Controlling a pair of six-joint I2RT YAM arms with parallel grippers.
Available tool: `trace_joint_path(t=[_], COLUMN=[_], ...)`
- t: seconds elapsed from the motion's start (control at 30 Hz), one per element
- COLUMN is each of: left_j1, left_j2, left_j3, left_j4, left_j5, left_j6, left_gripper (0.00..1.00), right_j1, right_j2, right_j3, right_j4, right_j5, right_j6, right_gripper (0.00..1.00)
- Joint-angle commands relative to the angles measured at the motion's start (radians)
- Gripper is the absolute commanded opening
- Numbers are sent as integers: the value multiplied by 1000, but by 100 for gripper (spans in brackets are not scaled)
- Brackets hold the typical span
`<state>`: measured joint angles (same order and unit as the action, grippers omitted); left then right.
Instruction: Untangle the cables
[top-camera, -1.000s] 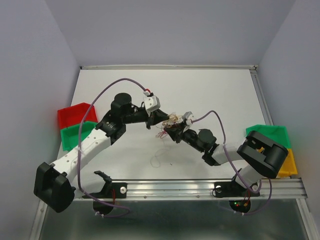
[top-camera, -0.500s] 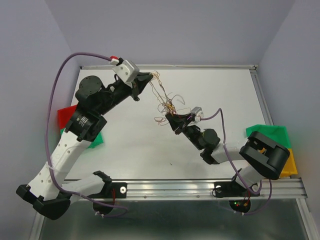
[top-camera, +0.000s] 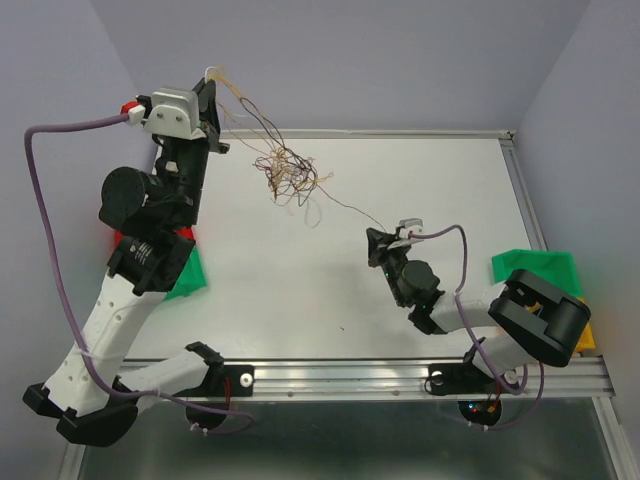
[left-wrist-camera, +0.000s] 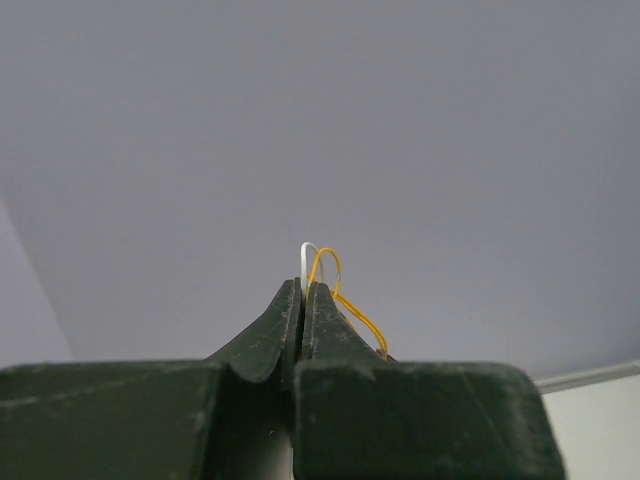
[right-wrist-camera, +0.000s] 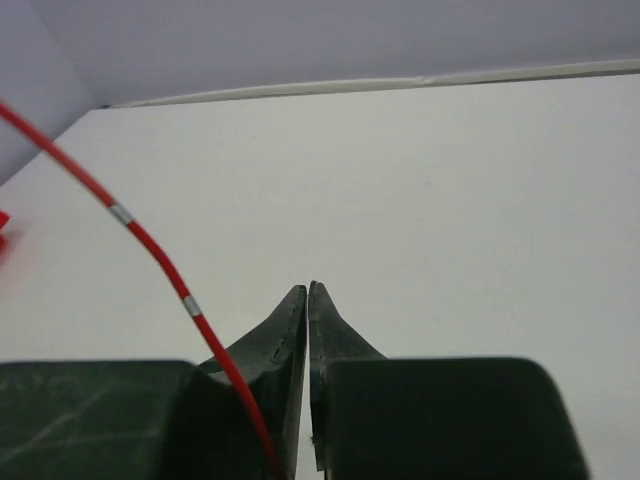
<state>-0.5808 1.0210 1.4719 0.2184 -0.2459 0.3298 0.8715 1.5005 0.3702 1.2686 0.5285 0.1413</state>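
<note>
Since half a second ago, the left arm has swung up and back toward the far left corner. It has carried the bundle with it, while the right arm has edged toward the right.

From the top camera, the left gripper (top-camera: 212, 82) is raised high above the far left corner of the table (top-camera: 450, 190). The cables (top-camera: 290, 172) trail from its tips into a loose knot of yellow, orange and dark strands over the far left part of the table. One thin strand runs out of that knot toward the right gripper (top-camera: 376, 246), which sits low near the middle right. A green bin (top-camera: 190, 275) lies beside the left arm, and another green bin (top-camera: 540, 265) lies at the right edge.

On the left wrist camera, the left gripper (left-wrist-camera: 303, 288) is clenched tight. Small white and yellow loops of the cables (left-wrist-camera: 325, 262) poke out above its tips, so it is grasping them.

On the right wrist camera, the right gripper (right-wrist-camera: 307, 290) has its fingers drawn together, with only a sliver between them and nothing caught at the tips. A red wire (right-wrist-camera: 150, 250) slants in from the upper left and crosses the left finger, then drops out of sight near its base. I cannot tell whether it is pinched there. Beyond the fingers is the table (right-wrist-camera: 450, 200).
</note>
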Motion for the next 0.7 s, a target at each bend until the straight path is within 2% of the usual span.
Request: trace_joint_path(t=[0.0,0.07,0.23,0.4,0.43,0.47,0.5,0.57,0.6,0.63,0.67], left_j1=[6,6,6,15,15,16,16,15,13,13,12], left_j2=[-33,-30,-6,-12,-30,-42,-53,-68,-68,-56,-49], left_j3=[-64,-99,-145,-206,-237,-255,-274,-300,-300,-294,-288], left_j4=[199,199,199,220,225,225,219,161,139,92,69], left_j5=[-148,-126,-116,-150,-139,-60,-18,66,164,218,281], left_j6=[91,80,69,81,84,90,89,49,19,0,-17], left_gripper=[0,0,0,0,0,0,0,0,0,0,0], right_j1=[-3,-3,-3,-6,-5,-5,-5,-5,-5,-5,-5], right_j2=[-98,-155,-278,-500,-541,-578,-609,-684,-710,-718,-720], right_j3=[-59,-92,-160,-267,-281,-292,-292,-266,-254,-254,-254], right_j4=[-26,-31,-51,-69,-75,-118,-168,-333,-363,-379,-379], right_j5=[338,372,499,658,666,656,641,593,515,472,425], right_j6=[21,18,-2,-57,-72,-78,-74,-48,-49,-46,-46], right_gripper=[6,1,1,1,1,3,12,42,62,69,69])
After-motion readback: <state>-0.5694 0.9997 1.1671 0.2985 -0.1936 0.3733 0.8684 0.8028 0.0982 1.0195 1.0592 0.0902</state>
